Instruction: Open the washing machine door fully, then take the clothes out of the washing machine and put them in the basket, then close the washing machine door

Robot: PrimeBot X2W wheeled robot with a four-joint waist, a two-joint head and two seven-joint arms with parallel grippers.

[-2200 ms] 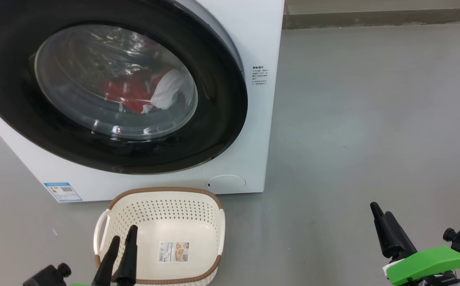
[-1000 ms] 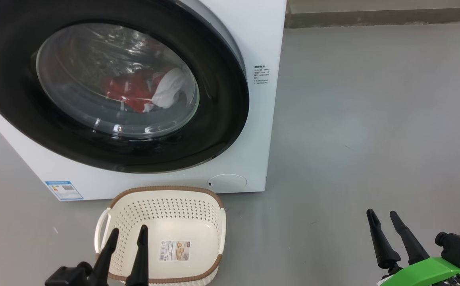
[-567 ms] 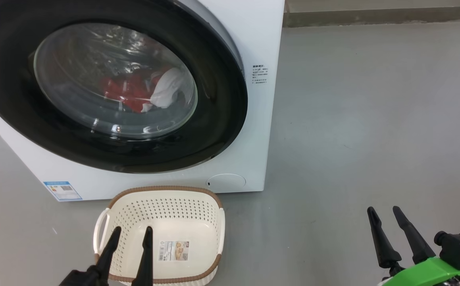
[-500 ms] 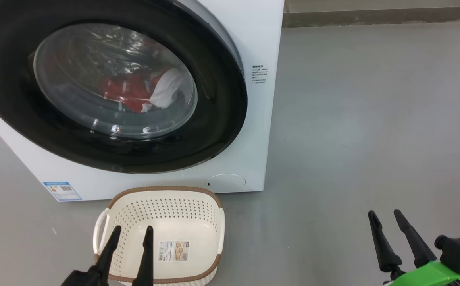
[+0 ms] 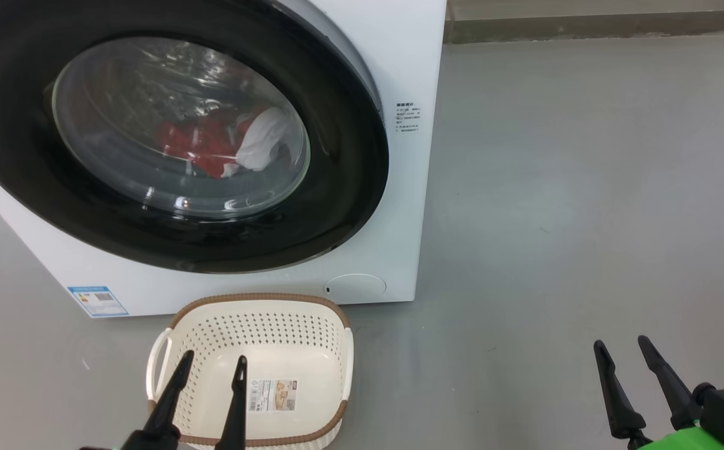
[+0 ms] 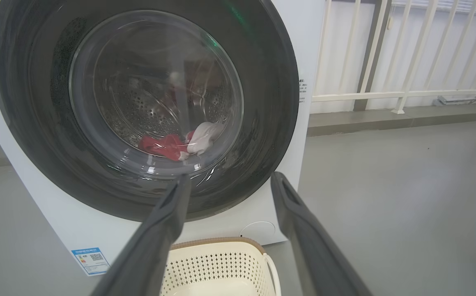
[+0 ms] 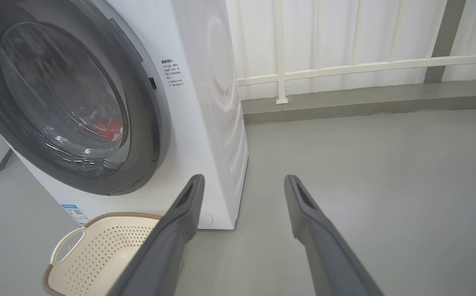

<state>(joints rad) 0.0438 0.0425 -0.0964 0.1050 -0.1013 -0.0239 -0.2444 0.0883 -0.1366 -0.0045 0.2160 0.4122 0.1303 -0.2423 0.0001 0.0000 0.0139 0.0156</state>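
The washing machine [image 5: 411, 206] is set on the grey floor [image 5: 574, 187]. The washing machine door [image 5: 349, 187] is shut. Red and white clothes [image 5: 212, 147] are seen through its round glass, down low inside the drum. The basket [image 5: 262, 296] is placed on the floor just in front of the machine, under the door. A paper label [image 5: 273, 395] is stuck on its bare bottom. The left hand [image 5: 215, 356] is held open over the near side of the basket, with its two dark fingers [image 5: 172, 394] spread apart, and nothing is gripped by it. The right hand [image 5: 620, 340] is held open too, over bare floor, well off to the right of the machine. Nothing is gripped by it.
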